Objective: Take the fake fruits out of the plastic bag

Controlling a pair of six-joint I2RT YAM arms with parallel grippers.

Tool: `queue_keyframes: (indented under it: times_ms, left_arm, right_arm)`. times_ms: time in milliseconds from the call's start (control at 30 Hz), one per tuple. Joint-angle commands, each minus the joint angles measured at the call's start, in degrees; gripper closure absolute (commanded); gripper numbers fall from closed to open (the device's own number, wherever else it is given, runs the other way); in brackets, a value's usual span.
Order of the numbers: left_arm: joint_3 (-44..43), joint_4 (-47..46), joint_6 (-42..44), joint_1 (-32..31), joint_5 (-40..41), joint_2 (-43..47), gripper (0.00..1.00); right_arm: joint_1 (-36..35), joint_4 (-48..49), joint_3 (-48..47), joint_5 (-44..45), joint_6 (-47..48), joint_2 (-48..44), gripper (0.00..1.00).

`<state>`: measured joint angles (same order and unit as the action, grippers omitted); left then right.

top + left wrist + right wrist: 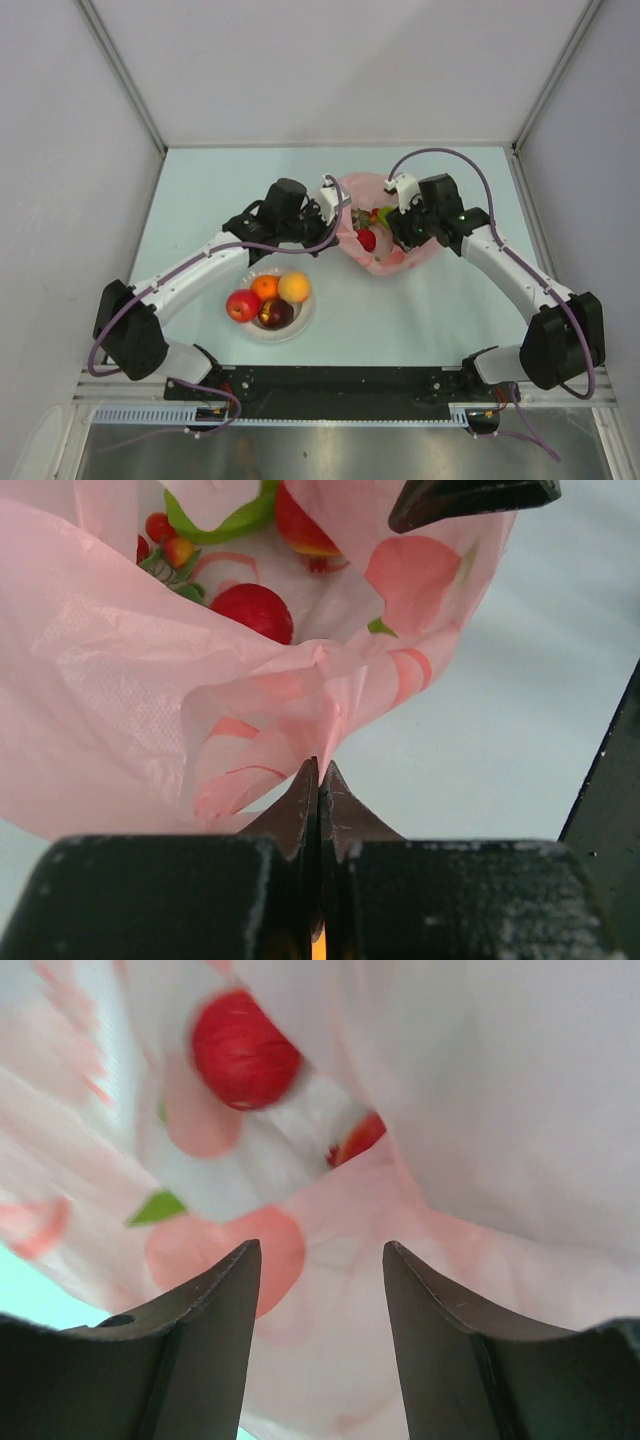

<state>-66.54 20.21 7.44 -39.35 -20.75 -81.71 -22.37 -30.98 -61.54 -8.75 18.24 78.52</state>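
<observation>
Fruits [270, 298] first, Sam: where are they?

Sam: Four lie on the plate [303, 322] near the left arm. The rest sit in the bag [400, 262] further back, between the two wrists, among them a red fruit [367, 240].

Lee: And the fingers?

Sam: The left gripper [318, 780] is clenched on a fold of the bag's rim. The right gripper [320, 1250] is parted inside the mouth, grasping nothing.

Lee: What might spoil it?

Sam: I'd say the thin film could slide out of that pinch and the mouth would sag shut. The right fingers could also close on plastic instead of fruit, or a glossy round fruit could squirt away.

Lee: Which view helps most?

Sam: Only the overhead shows the plate. Only the left wrist shows the pinch, and berries deeper in. The right wrist shows the red fruit ahead of the parted fingers, though blurred.
</observation>
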Motion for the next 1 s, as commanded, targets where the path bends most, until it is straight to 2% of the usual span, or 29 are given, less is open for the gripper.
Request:
queue_keyframes:
  times_ms: [0, 200, 233, 267, 367, 567, 667, 733, 833, 933, 967]
  left_arm:
    - [-1.92, -1.05, -2.25, -0.02, 0.01, 1.38, 1.00]
    - [-3.85, -1.14, -3.66, -0.02, -0.16, 0.06, 1.00]
    - [-4.29, -0.96, -3.49, -0.02, -0.08, -0.11, 1.00]
    - [-4.47, -0.78, -3.31, -0.02, 0.10, -0.11, 1.00]
    - [-4.47, -0.26, -2.96, -0.02, 0.01, 0.15, 1.00]
    - [-4.21, -0.69, -3.05, -0.02, -0.08, -0.03, 1.00]
    - [-4.65, -1.04, -3.31, -0.02, -0.34, -0.82, 1.00]
    - [-5.35, -1.13, -3.49, -0.02, -0.52, -1.69, 1.00]
    - [-6.40, -1.13, -3.49, -0.02, -0.43, -2.66, 1.00]
    - [-6.76, -1.49, -3.31, -0.02, -0.26, -3.19, 1.00]
    - [-6.84, -1.83, -3.49, -0.02, -0.34, -3.19, 1.00]
  right_arm:
    - [-2.06, 4.26, -5.78, -6.10, 0.65, 0.40, 0.43]
    - [-2.59, 7.95, -9.65, -3.65, 8.46, 11.53, 0.40]
    - [-2.42, 8.13, -10.44, -2.42, 8.83, 13.57, 0.36]
    - [-1.89, 8.83, -12.27, 0.11, 8.92, 15.07, 0.26]
    - [-0.40, 10.32, -15.88, 3.72, 10.23, 20.61, 0.19]
    - [1.10, 11.38, -20.55, 8.13, 14.19, 29.57, 0.14]
    - [1.28, 11.12, -22.39, 7.62, 15.68, 33.62, 0.14]
    - [1.28, 10.94, -23.54, 7.17, 16.39, 35.64, 0.15]
    - [1.54, 9.46, -25.38, 6.30, 17.09, 38.28, 0.25]
    - [1.89, 6.30, -26.35, 3.66, 17.18, 37.67, 0.39]
    - [1.89, 5.76, -26.27, 3.22, 16.92, 36.28, 0.50]
